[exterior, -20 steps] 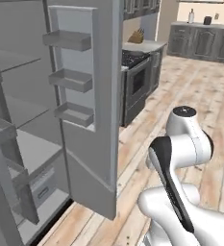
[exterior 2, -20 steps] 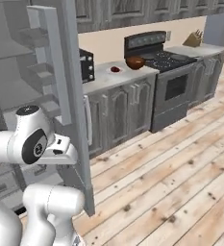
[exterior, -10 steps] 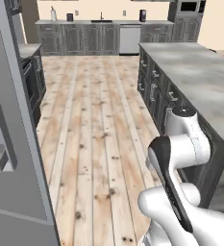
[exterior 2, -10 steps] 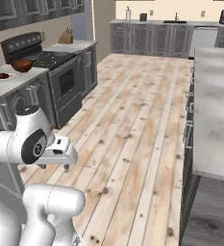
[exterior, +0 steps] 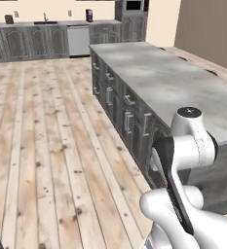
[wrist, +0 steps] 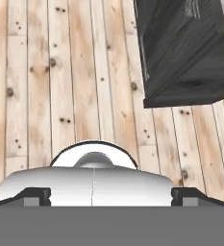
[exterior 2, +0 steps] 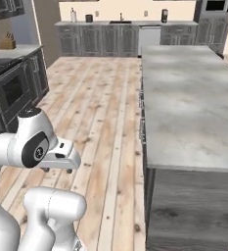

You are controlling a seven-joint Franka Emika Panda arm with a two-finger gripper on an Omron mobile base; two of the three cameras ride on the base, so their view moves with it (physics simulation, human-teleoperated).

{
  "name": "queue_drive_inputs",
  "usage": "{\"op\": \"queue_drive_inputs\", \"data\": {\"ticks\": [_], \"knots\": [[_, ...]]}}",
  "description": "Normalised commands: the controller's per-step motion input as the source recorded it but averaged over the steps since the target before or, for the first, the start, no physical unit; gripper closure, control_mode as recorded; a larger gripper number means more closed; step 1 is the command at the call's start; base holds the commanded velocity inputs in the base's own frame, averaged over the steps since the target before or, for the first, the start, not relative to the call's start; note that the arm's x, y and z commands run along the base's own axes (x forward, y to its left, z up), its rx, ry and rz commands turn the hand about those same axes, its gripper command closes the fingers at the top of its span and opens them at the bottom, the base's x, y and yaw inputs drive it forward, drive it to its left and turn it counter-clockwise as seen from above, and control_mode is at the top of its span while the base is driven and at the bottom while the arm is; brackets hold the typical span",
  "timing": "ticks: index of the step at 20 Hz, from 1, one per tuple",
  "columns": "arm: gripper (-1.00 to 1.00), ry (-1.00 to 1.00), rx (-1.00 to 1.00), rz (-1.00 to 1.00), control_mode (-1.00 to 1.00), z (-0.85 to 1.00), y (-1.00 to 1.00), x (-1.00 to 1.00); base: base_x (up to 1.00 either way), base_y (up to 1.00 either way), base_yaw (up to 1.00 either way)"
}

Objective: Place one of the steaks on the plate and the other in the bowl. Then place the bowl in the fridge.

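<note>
The pincer [wrist: 111,194] stood spread wide, empty, above pale knotty plank floor [wrist: 60,81]; a dark-cabineted island's mottled grey stone surface [exterior 2: 184,103] filled the right.

One island bench [exterior 2: 184,103] with a grey top. One long wall bench [exterior 2: 120,22] at the back, carrying three small items. One stove [exterior 2: 10,86]. One knife block [exterior 2: 8,42]. One dishwasher [exterior: 78,40].

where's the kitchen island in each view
left base view: island runs from upper centre to the right edge.
right base view: island takes the right half.
hand view: island, dark corner at upper right, above the plank floor.
Shared landmark: back counter dishwasher.
</note>
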Motion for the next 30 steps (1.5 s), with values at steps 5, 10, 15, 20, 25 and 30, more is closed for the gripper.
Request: {"op": "queue_drive_inputs", "data": {"ticks": [5,10,15,20,25,30], "knots": [[-1.00,0.00,0.00,0.00,1.00,0.00,0.00,0.00,0.97,-0.06,0.14],[-1.00,0.00,0.00,0.00,1.00,0.00,0.00,0.00,1.00,0.50,0.00],[-1.00,0.00,0.00,0.00,1.00,0.00,0.00,0.00,1.00,0.70,-0.03],[-1.00,0.00,0.00,0.00,1.00,0.00,0.00,0.00,1.00,0.61,-0.01],[-1.00,0.00,0.00,0.00,1.00,0.00,0.00,0.00,1.00,0.77,0.07],[-1.00,0.00,0.00,0.00,1.00,0.00,0.00,0.00,0.79,0.76,0.43]]}}
